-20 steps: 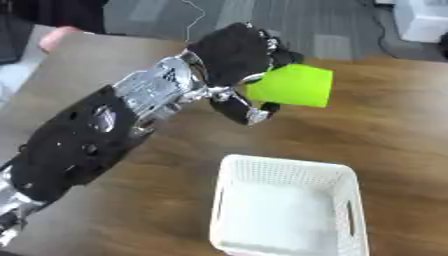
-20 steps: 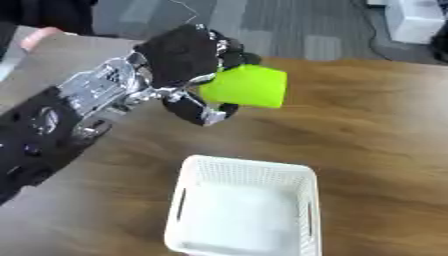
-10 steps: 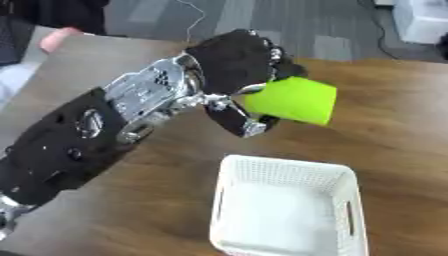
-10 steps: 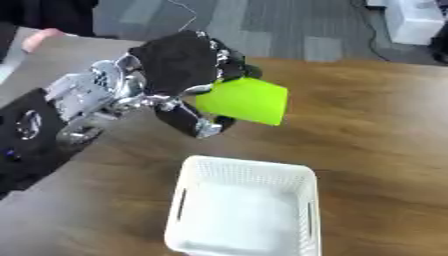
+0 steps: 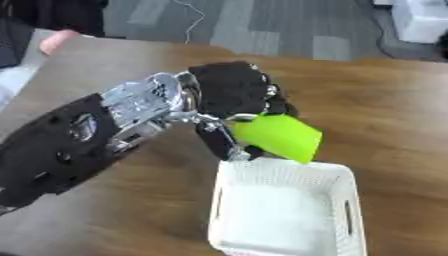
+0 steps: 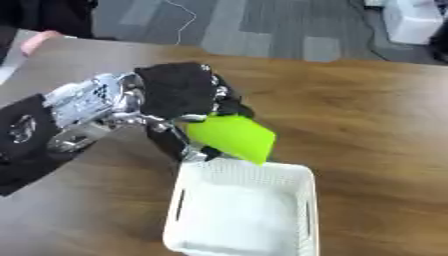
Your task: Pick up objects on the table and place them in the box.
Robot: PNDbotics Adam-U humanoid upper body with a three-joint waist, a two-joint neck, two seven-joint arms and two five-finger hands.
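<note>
My left hand [image 5: 229, 95] reaches in from the lower left and is shut on a lime green cup [image 5: 276, 136], its fingers and thumb curled round it. The cup is tilted, with its open end pointing down and to the right. It hangs just above the far rim of the white slotted box [image 5: 284, 212], which sits on the brown wooden table [image 5: 385, 115] at the lower middle. Nothing shows inside the box. My right hand shows in neither view.
My black and silver left forearm [image 5: 79, 145] crosses the left half of the table. A person's fingertips [image 5: 57, 40] rest at the table's far left corner. Grey floor, a cable and a white unit [image 5: 420, 20] lie beyond the far edge.
My left hand has carried the green cup down and toward the box, from well above the table to just over the box's far rim. The cup has tilted further downward.
</note>
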